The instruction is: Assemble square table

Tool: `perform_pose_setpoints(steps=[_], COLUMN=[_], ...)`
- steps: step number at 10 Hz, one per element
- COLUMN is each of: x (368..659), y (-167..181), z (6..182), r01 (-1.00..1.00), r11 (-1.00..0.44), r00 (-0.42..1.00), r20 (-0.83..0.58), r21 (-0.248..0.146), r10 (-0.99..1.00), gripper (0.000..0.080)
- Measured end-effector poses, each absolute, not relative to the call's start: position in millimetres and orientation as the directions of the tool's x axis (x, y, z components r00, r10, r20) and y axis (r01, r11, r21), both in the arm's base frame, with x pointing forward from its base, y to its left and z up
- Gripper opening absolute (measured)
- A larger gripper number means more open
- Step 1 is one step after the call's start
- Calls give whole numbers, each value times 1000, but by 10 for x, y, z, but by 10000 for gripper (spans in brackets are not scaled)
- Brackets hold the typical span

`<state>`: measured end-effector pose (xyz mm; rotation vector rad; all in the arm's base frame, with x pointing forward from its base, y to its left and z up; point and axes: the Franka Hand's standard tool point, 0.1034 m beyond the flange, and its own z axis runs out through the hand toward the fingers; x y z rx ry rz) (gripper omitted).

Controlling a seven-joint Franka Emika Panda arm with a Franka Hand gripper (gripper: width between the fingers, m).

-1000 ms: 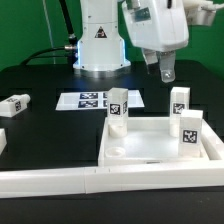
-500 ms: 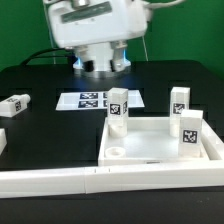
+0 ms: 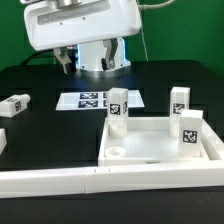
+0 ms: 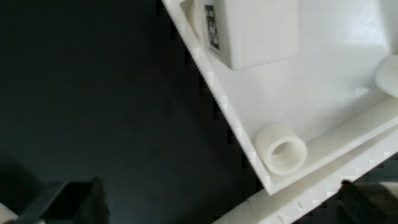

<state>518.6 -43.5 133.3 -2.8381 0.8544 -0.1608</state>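
The square table top (image 3: pixel 150 148), a white tray with a raised rim, lies at the exterior view's right; in the wrist view it (image 4: pixel 302 95) shows an empty round corner socket (image 4: pixel 285 152). One tagged leg (image 3: pixel 118 108) stands upright at its back left corner, seen again as the leg (image 4: pixel 249 30) in the wrist view. A second leg (image 3: pixel 188 130) stands at its right side. A third leg (image 3: pixel 179 100) stands inside the top, near its front right corner. A fourth leg (image 3: pixel 14 103) lies far left. My gripper (image 3: pixel 92 55) (image 4: pixel 217 205) hangs high at the back, open and empty.
The marker board (image 3: pixel 90 100) lies flat behind the top. A long white barrier wall (image 3: pixel 90 182) runs along the front. A white block (image 3: pixel 2 140) is cut off by the exterior view's left edge. The robot base (image 3: pixel 100 55) stands at the back.
The gripper has swung from the exterior view's upper right to the upper left and stayed open. No part on the table has moved.
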Motion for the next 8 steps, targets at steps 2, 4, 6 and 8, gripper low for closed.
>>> perform_pose_setpoints(steps=[2,4,6,8], x=[4982,4564,4486,4499], y=[-613,-1076,-1487,-1405], z=[1214,1056,1003,994], r01=[-482,-434,-349,-375], r11=[-859,-891,-930,-919], r00=[868,898,932,922], r20=[39,16,58,49], r21=[-174,-137,-117,-121], r10=[-495,-440,-357,-383], gripper=[649,649,649,649])
